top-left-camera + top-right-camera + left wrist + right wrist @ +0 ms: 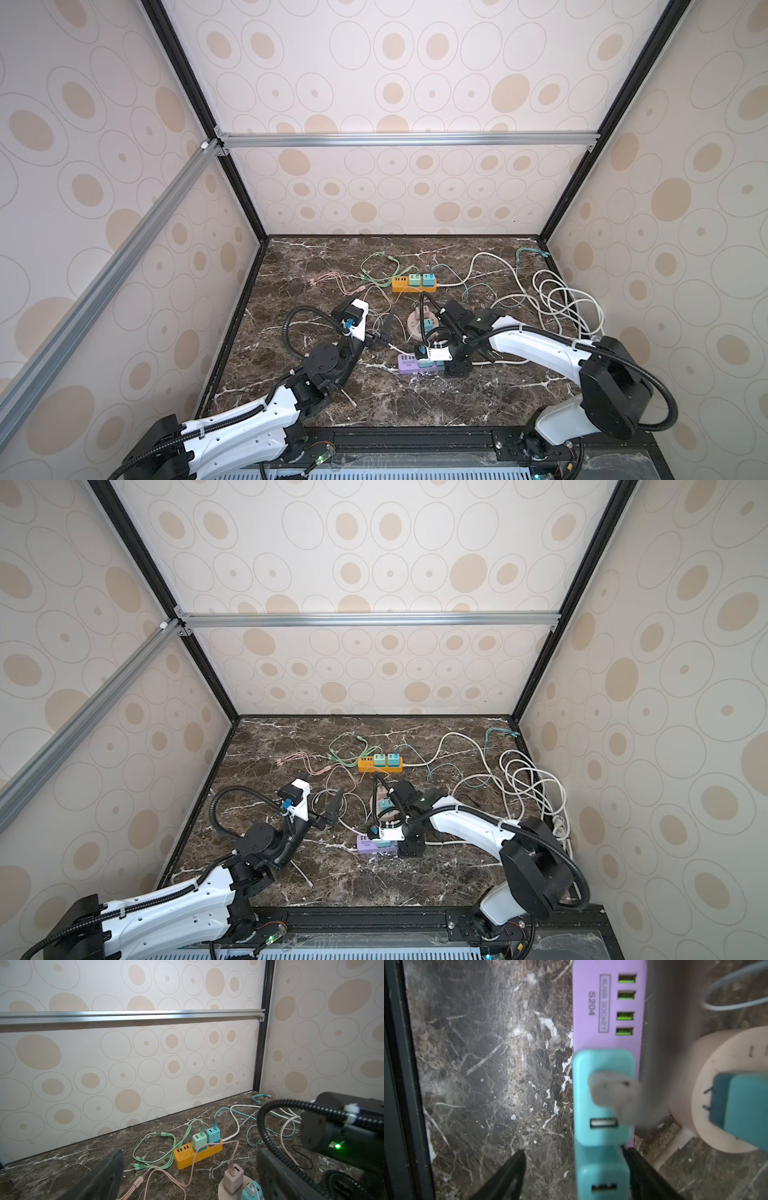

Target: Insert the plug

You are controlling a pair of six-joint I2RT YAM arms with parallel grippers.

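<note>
R gripper [574,1152] spread wide astride smooth teal cube plug [602,1174], seated in lilac plastic strip [583,1001] marked "4USB SOCKET S204"; L gripper [383,334] gapes empty over brown marble-look tabletop [415,403].

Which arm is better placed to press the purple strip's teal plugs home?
Right. The right gripper, open, straddles one teal plug on the purple strip; the left gripper hangs open beside the round socket.

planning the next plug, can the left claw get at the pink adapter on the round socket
Probably yes: the left claw is open with the pink adapter just ahead, though the right arm crowds the round socket.
</note>
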